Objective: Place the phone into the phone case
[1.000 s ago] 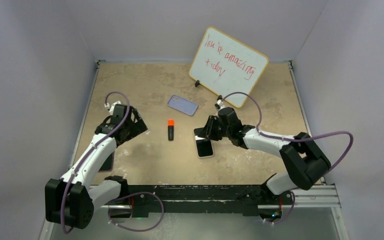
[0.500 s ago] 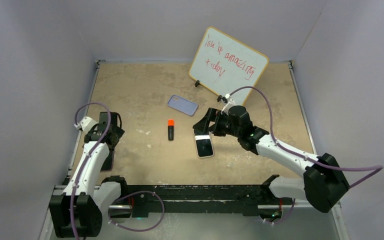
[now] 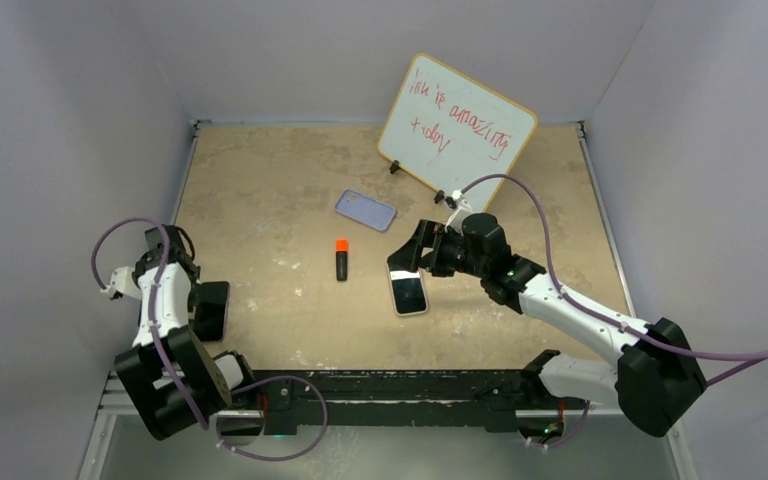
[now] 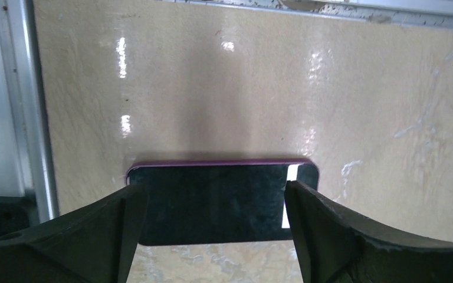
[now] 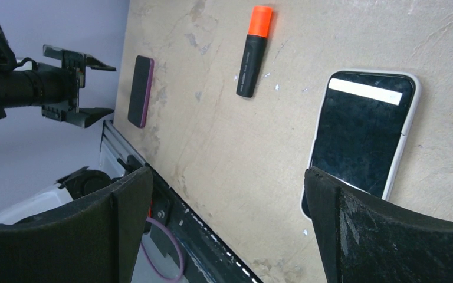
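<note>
Even overhead light, glossy tabletop glare

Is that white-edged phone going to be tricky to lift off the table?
Probably. The phone lies flat, face up, on the table, so little edge shows to grab. Its glossy front shows a bright reflection, so it is likely slippery. It looks stiff and thin: pushed, it should slide, not roll or bend.

Left tool [image 4: 215,227] and right tool [image 5: 227,218], jaws wide.

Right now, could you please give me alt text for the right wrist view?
The right hand, fingers open, frames a tan table: the phone lies screen up beside one finger, with a black, orange-capped marker nearby.
</note>
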Robot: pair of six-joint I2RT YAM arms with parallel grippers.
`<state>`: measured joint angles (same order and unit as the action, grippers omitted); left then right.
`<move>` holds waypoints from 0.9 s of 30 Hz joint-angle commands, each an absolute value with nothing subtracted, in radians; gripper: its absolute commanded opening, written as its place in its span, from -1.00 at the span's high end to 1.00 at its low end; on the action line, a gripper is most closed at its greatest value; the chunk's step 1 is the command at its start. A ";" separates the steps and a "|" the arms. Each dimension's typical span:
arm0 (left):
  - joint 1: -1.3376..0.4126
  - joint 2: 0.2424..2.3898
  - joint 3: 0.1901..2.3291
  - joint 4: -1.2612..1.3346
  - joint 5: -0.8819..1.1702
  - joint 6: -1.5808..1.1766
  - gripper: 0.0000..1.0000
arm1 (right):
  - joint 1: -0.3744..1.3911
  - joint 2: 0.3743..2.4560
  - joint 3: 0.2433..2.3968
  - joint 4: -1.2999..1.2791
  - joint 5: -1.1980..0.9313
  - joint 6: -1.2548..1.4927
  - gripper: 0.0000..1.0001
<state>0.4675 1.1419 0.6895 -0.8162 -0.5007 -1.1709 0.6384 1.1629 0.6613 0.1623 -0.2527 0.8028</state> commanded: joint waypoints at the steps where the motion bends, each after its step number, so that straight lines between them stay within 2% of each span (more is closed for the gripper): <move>1: 0.517 1.195 0.734 -0.760 -0.450 -1.236 -0.77 | 0.634 1.159 0.671 0.188 -0.309 0.805 -0.97; 5: 0.531 1.246 0.747 -0.729 -0.433 -1.240 -0.80 | 0.634 1.150 0.671 0.169 -0.308 0.806 -0.96; 11: 0.532 1.292 0.767 -0.671 -0.409 -1.234 -0.57 | 0.635 1.121 0.668 0.150 -0.293 0.812 -0.95; 19: 0.534 1.383 0.799 -0.615 -0.381 -1.231 -0.48 | 0.635 1.094 0.660 0.134 -0.276 0.817 -0.94; 27: 0.534 1.437 0.781 -0.551 -0.322 -1.246 -0.49 | 0.634 1.065 0.673 0.084 -0.246 0.804 -0.94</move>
